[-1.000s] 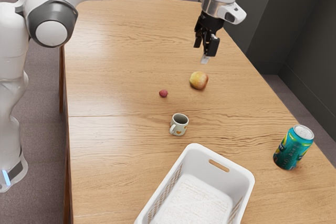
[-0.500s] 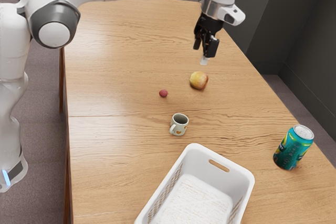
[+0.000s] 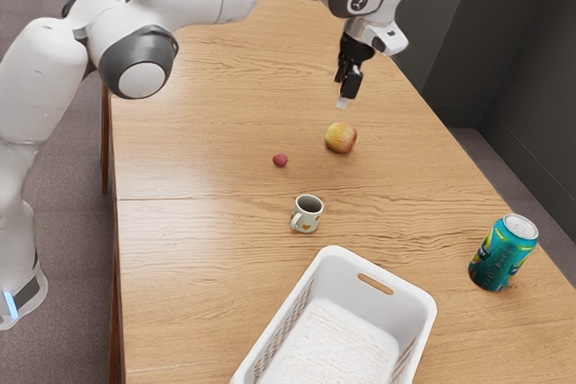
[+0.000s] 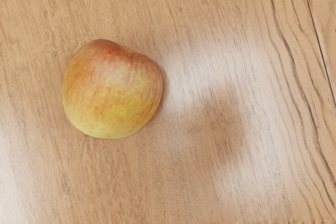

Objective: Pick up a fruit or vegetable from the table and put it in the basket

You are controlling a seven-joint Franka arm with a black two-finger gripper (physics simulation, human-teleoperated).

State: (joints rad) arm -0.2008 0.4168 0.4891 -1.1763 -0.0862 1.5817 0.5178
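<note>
Starting at the exterior view's left, pass by the small red fruit; most likely headed for the bigger apple instead. Next along, mind the upright mug on the worktop, close to the likely carrying path. Then to the apple itself: resting on the worktop, below the hand and near it, ungrasped. As for the hand, open, with nothing between the fingers. Before lowering, best to centre over the apple, since off to one side in the wrist view. Come straight down, straddle the widest part, and stop short of pressing into the wood. Close evenly; round and probably smooth, so liable to roll if pinched high or on one side. Lift clear of the mug, clear the wall of the basket, and release low over the basket floor. Farther right, keep away from the standing can.

Compared with the earlier frame, again left to right: elbow swung lower and toward the exterior view's right; no shift seen in fruit, mug, apple, basket or can; hand moved slightly toward the exterior view's left, and turned a little.
</note>
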